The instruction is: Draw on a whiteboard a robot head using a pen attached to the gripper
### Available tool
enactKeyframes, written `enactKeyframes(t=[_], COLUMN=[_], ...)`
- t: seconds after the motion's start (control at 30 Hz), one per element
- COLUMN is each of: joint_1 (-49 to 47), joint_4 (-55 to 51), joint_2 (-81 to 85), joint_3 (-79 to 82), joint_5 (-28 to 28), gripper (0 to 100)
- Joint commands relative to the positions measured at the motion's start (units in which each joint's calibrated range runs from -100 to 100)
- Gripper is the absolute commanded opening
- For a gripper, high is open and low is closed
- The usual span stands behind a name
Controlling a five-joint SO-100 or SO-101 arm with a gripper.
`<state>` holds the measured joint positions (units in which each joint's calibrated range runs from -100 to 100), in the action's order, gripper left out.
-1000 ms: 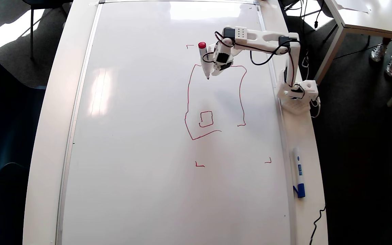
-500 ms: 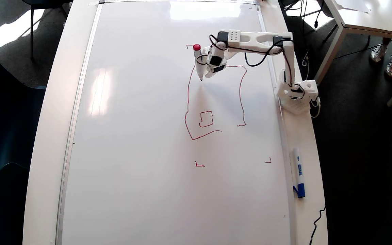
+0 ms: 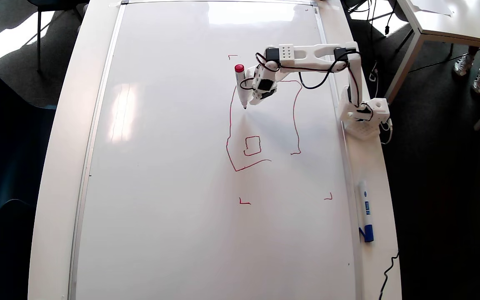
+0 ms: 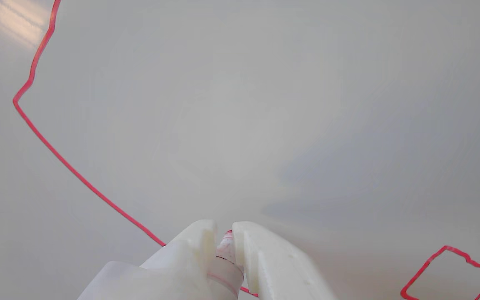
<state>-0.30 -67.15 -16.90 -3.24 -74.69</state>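
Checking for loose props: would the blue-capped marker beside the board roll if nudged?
Probably yes. The marker looks round-barrelled and lies flat on the smooth table by the whiteboard frame, so a sideways nudge would likely roll it. It looks stiff and light.

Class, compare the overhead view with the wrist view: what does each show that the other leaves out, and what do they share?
Only the overhead view shows the whole whiteboard with its frame, the arm's base, the blue-capped marker beside the board, the red corner marks and the pen's round red end. Only the wrist view shows the white fingers closed on the pen up close. Both share the gripper, the pen, the unfinished red outline of the robot head and one small red square inside it.
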Motion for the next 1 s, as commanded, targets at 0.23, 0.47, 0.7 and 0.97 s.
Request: enactKeyframes(t=[0.23, 0.47, 0.7, 0.97], joint_1=[-0.32, -0.18, -0.03, 2.33], joint_4=[2.16, 2.07, 2.33, 2.16], joint_2=[0.51, 4.61, 10.32, 10.74], joint_3=[4.2, 10.19, 17.27, 17.36], joint_5=[0.27, 0.21, 0.0, -0.22], gripper=[1, 1, 1, 1])
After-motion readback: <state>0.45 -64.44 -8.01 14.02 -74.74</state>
